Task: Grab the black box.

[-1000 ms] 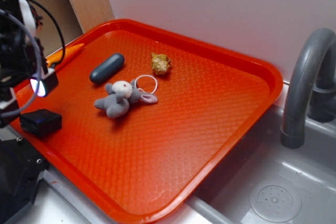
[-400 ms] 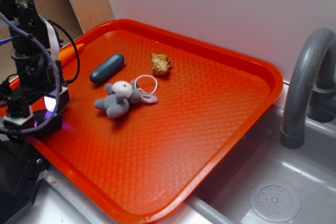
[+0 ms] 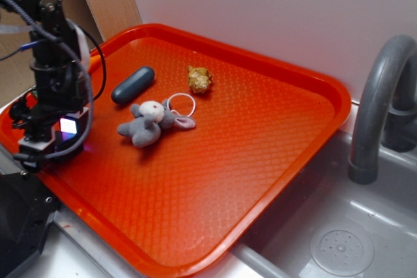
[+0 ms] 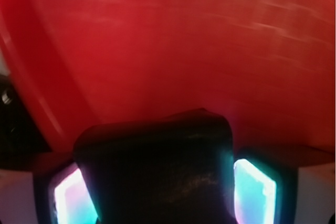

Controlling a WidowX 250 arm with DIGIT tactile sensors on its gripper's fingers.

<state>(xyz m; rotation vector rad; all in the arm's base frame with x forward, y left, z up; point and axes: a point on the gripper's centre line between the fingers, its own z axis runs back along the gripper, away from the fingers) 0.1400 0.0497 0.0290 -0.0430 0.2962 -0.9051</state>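
You had most of the approach done: the hand (image 3: pixel 47 151) sat low at the near-left corner of the orange tray (image 3: pixel 273 141), straddling the black box (image 4: pixel 157 171) with its glowing fingers (image 4: pixel 254 192) beside it (contact unclear, so closing and lifting apparently remained). The tray rested on a grey surface (image 3: pixel 85 252) beside a sink (image 3: pixel 339 245), below a white wall (image 3: pixel 260 4).

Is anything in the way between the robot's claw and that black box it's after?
Nothing visible. In the wrist view the black box already sits between the gripper's two lit fingers. The plush bunny and the blue-grey capsule lie apart on the tray.
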